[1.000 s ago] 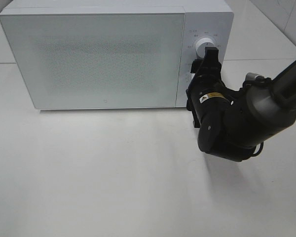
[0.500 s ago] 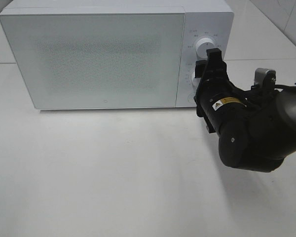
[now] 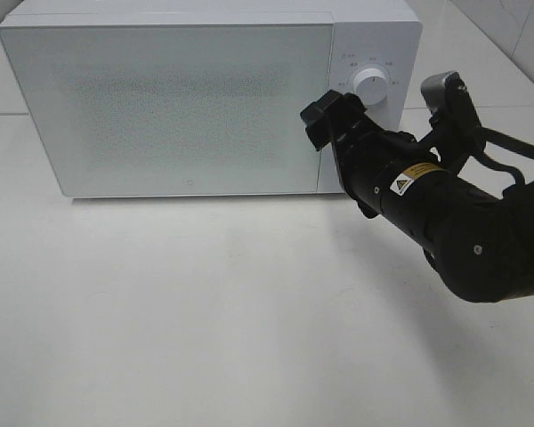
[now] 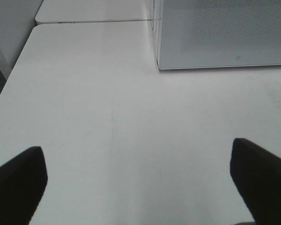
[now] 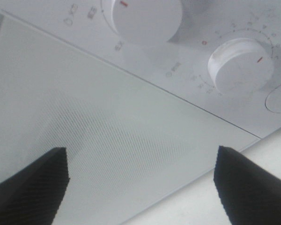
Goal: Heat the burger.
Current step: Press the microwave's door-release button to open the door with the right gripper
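From up high: the microwave has its door shut, and no burger shows anywhere on the bench; whether it sits inside the microwave cannot be told. The right claw hovers at the door's right edge, beside the upper dial.

Left wrist view: the left claw is spread wide and empty, over bare bench off the microwave's front corner, with plenty of room.

Right wrist view: the right claw's fingers stand apart, gripping nothing, straddling the door seam.

A burger is probably light, soft and prone to sliding apart, so it wants a gentle hold low around its sides.

Black right pincer, yellow label
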{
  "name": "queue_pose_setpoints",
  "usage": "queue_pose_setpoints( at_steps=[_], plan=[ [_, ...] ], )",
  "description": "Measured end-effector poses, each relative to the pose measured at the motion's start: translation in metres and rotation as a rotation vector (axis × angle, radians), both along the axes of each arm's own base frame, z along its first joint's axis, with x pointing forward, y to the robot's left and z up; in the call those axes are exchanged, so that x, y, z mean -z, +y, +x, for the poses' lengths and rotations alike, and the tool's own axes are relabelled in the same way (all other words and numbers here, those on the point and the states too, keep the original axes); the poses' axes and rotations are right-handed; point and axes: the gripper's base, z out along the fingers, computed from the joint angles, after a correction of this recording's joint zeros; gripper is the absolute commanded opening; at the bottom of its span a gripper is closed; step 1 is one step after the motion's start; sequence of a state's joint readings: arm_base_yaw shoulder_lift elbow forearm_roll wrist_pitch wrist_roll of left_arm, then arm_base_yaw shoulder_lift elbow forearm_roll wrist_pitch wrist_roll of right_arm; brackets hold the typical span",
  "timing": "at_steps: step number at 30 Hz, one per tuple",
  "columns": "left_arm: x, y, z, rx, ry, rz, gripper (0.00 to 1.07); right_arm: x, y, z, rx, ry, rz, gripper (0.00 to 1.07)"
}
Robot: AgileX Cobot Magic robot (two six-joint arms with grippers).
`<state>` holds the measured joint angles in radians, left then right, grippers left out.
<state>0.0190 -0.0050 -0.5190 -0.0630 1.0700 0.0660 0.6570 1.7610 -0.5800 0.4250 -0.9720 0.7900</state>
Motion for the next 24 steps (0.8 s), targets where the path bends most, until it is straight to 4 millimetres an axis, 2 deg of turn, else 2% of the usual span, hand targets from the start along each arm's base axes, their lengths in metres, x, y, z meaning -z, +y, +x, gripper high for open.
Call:
queue_pose_setpoints(
  at_steps=[4,8,12,13,20,24],
  plan=[
    [0.0,0.0,0.0,0.0,0.0,0.0,1.0,-0.003,0.0,-0.005,-0.055,0.033,-0.098,0.85],
    [0.0,0.0,0.0,0.0,0.0,0.0,1.0,-0.013,-0.001,-0.015,-0.172,0.061,-0.293,0.84],
    [0.0,0.0,0.0,0.0,0.0,0.0,1.0,-0.018,-0.005,-0.02,-0.243,0.083,-0.402,0.83],
    [0.0,0.0,0.0,0.0,0.0,0.0,1.0,-0.019,-0.009,-0.023,-0.289,0.12,-0.468,0.83],
    [0.0,0.0,0.0,0.0,0.0,0.0,1.0,-0.021,-0.026,-0.031,-0.428,0.21,-0.643,0.81],
    [0.0,0.0,0.0,0.0,0.0,0.0,1.0,-0.022,-0.038,-0.041,-0.572,0.284,-0.766,0.79]
  ],
)
